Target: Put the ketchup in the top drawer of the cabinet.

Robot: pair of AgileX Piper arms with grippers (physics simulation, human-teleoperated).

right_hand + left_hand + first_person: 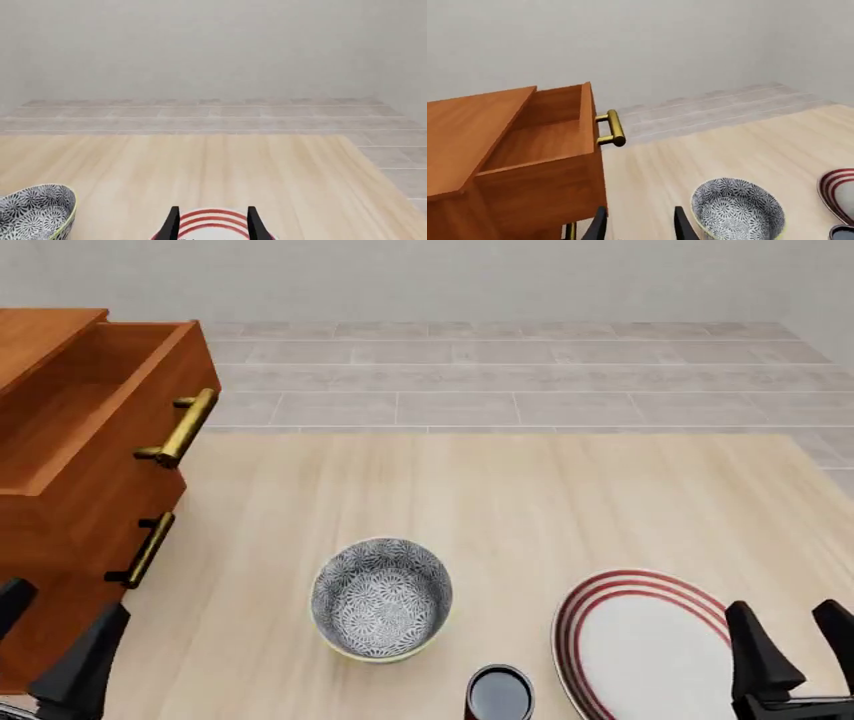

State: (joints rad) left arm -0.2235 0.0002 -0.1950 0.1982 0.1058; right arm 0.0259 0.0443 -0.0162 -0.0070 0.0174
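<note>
1. Front view:
- Upper left of the frame: cabinet, reddish-brown wood, cut off by the left edge.
- Top drawer pulled out, open and bare inside; brass bar handle on its front.
- Below it, lower drawer shut, with its own brass handle.
- Centre, a little low: grey patterned bowl standing upright on the pale wooden tabletop.
- Bottom edge, just right of the bowl: ketchup, seen from above as a dark glossy round top with a sliver of red side; standing on the tabletop, near the bowl and just left of the plate, well apart from the cabinet.
- Lower right: white plate with red rings, partly cut by the bottom edge.
- Bottom left corner: left pincer, dark fingers spread, nothing between them, in front of the cabinet's lower part.
- Bottom right corner: right pincer, fingers spread, nothing held, over the plate's right rim.

2. Left wrist view:
- Open top drawer on the left, handle jutting toward the middle.
- Bottom centre: two dark fingertips of the left pincer, apart, with bare tabletop between.
- Lower right: bowl; plate's edge at the far right.

3. Right wrist view:
- Bottom centre: right pincer, fingers apart, the plate's red rings showing between them.
- Bottom left corner: part of the bowl.
- Ketchup out of sight here.
</note>
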